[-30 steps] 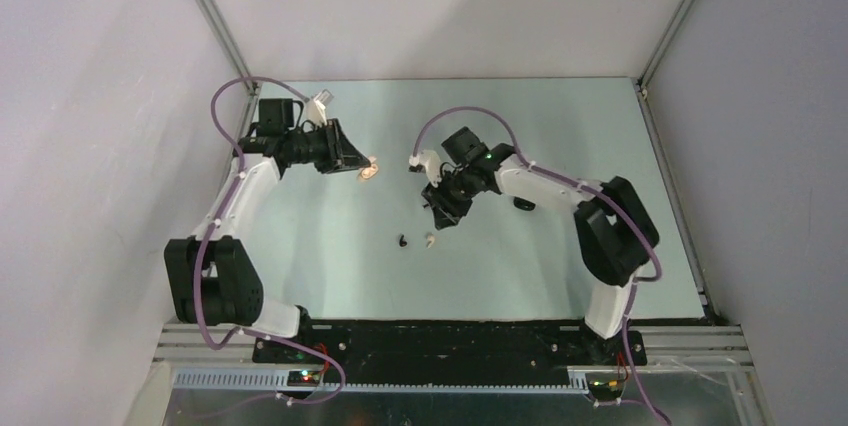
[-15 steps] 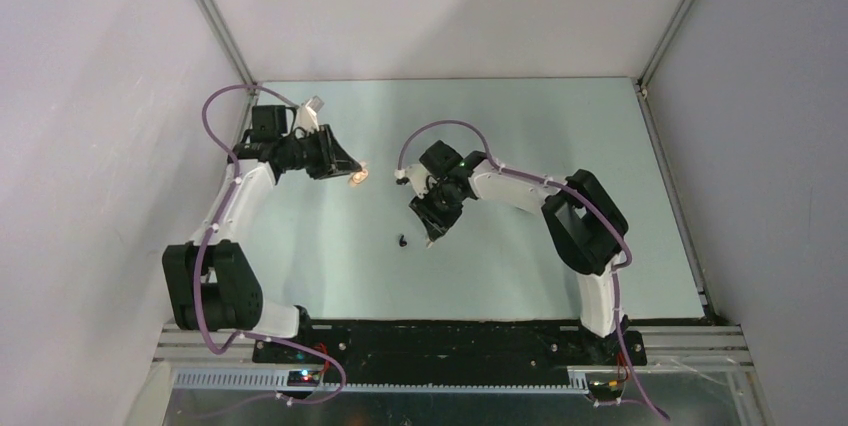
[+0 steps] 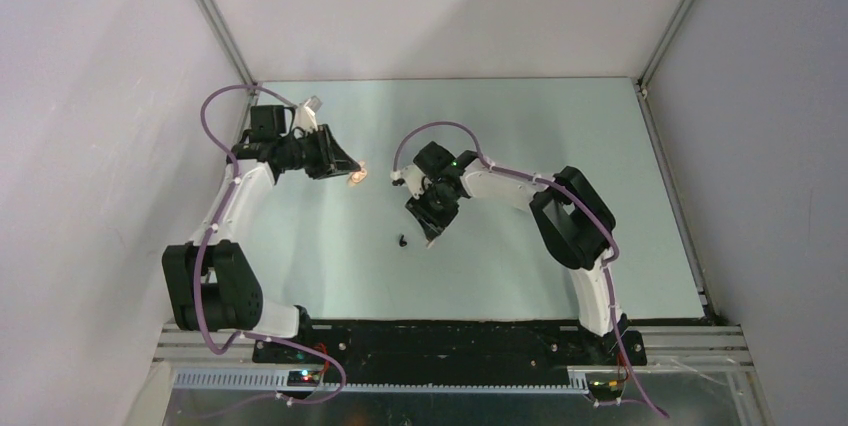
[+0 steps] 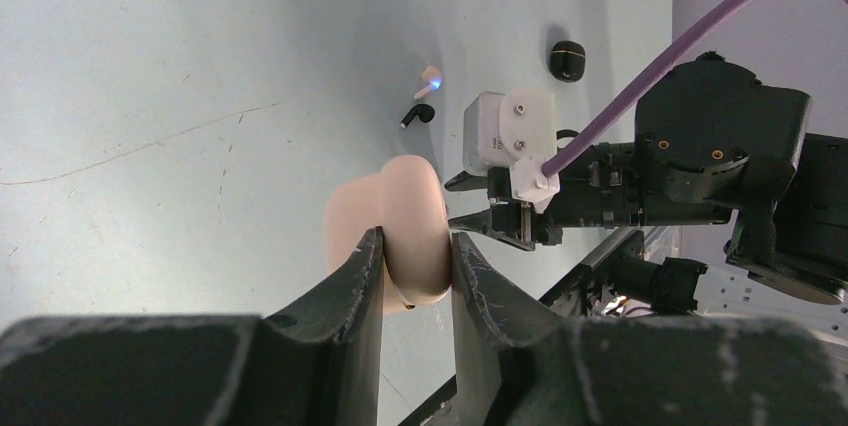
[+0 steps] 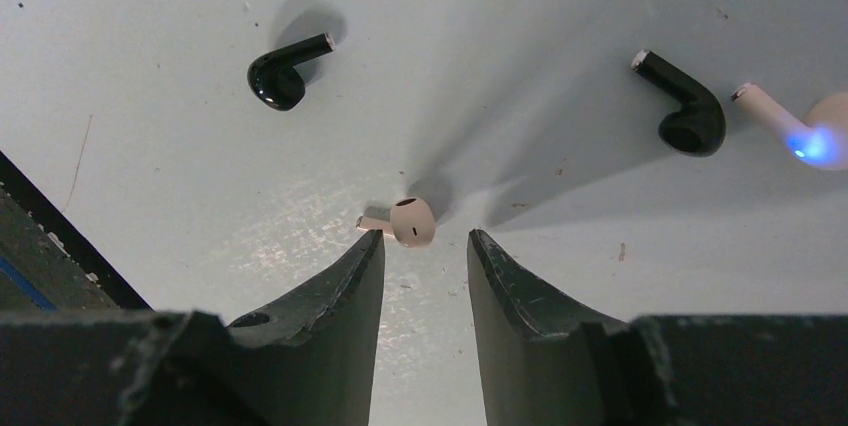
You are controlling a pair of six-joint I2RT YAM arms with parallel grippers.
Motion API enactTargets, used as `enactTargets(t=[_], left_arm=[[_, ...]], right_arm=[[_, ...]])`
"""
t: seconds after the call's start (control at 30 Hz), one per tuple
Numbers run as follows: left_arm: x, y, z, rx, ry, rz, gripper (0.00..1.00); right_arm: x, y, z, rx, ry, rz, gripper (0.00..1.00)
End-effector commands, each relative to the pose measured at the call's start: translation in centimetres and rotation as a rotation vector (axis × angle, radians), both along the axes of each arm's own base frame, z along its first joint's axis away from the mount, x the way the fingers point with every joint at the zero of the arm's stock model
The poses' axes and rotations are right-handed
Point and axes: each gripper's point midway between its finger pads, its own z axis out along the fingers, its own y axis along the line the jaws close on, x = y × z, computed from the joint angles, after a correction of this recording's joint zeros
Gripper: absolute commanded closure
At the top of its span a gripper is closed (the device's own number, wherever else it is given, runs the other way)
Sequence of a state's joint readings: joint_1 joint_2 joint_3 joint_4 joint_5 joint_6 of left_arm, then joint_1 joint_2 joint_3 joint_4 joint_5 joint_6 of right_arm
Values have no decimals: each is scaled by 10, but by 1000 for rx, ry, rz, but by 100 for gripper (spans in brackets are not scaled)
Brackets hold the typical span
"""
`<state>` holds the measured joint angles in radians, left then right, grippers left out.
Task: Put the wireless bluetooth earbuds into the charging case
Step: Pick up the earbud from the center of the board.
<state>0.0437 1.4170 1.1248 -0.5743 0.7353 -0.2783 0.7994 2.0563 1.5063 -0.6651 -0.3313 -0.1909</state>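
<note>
The right pincer [image 5: 426, 238] hangs low over the pale grey table [image 5: 520, 16]. Its jaws are parted and hold nothing. A small cream-white stemmed earbud [image 5: 412, 222] lies on the table just off the tips, in line with the gap.

To one side of that cream bud lies a glossy black stemmed earbud [image 5: 280, 76]. To the other side lies a second black earbud [image 5: 685, 111], and just beyond it another cream earbud with a blue light glowing [image 5: 805, 136]. All four lie apart from one another.

Well away from the cream bud, the left pincer [image 4: 417, 236] is clamped on a cream pebble-shaped charging case [image 4: 405, 186] and holds it up off the table. I cannot tell from here whether its lid is open. A small black pebble-like case [image 4: 566, 60] sits on the table farther off, beyond the buds.

I'd say the step in hand is picking up that cream bud. The next move calls for a slight drop so the tips straddle it. Then comes a gentle squeeze across the rounded body rather than the thin stem, since something this small and smooth could easily skid out. After that it has to be carried to the held case and turned to suit its socket.
</note>
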Motion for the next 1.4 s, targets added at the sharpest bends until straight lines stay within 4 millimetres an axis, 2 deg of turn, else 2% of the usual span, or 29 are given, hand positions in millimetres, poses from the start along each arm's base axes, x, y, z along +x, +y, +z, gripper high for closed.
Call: enactTargets(t=[0.0, 0.5, 0.77, 0.9, 1.03, 1.07, 1.1, 1.13, 1.17, 1.33, 1.37], left_arm=[[4, 4, 13, 15, -68, -3, 100], [7, 4, 11, 12, -61, -5, 100], [9, 3, 9, 1, -47, -7, 100], [11, 2, 5, 0, -34, -9, 100], [13, -3, 4, -11, -23, -26, 100], [14, -5, 2, -14, -17, -34, 100], [15, -10, 4, -14, -23, -50, 100], [18, -12, 5, -17, -26, -59, 100], [16, -22, 7, -23, -27, -91, 100], [21, -67, 15, -58, -38, -230, 100], [22, -73, 11, -69, -21, -250, 100]], right_arm=[[2, 10, 7, 5, -10, 14, 60], [-3, 8, -5, -29, 10, 35, 67], [-5, 10, -5, -19, 10, 65, 84], [1, 8, 6, -10, -48, 99, 90], [15, -1, 35, 39, -203, 176, 94], [21, -4, 56, 72, -277, 217, 95], [25, -8, 60, 84, -321, 236, 96], [35, -7, 86, 123, -430, 284, 96], [37, -15, 104, 145, -489, 297, 96], [56, -32, 176, 216, -841, 463, 99], [55, -39, 192, 224, -900, 472, 99]])
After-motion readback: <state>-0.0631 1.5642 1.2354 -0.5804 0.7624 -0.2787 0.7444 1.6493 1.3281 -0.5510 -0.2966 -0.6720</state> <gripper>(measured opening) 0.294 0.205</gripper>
